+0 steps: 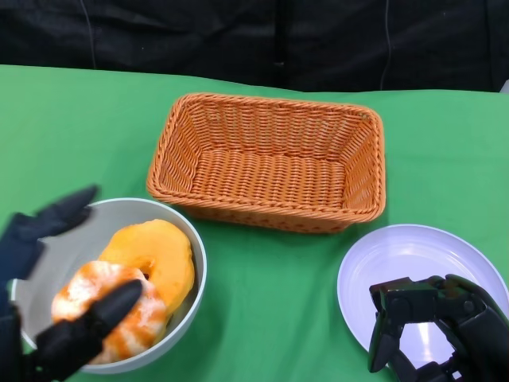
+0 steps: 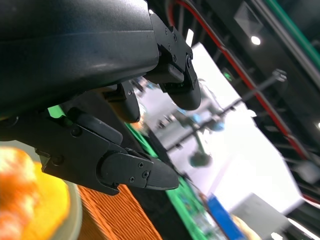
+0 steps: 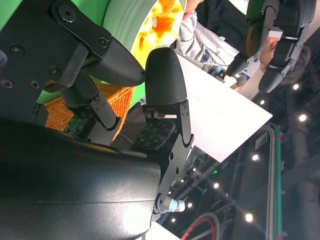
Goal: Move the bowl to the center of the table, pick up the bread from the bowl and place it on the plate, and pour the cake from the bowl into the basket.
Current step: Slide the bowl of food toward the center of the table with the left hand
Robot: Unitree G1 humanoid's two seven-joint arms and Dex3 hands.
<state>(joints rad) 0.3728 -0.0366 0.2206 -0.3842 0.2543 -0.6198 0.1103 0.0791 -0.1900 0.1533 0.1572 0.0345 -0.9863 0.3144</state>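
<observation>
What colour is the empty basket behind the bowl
Orange woven wicker basket, clearest in the head view.

Right robot hand (image 3: pixel 142 75) fills the frame, fingers (image 3: pixel 165 75) closed and holding nothing; beyond them, orange wicker basket (image 3: pixel 112 100), green worktop (image 3: pixel 90 10), orange-glazed pastry (image 3: pixel 162 22).

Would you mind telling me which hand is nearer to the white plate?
Right. The right hand hovers over the plate, at its near edge; the left hand is across the table, around the bowl.
</observation>
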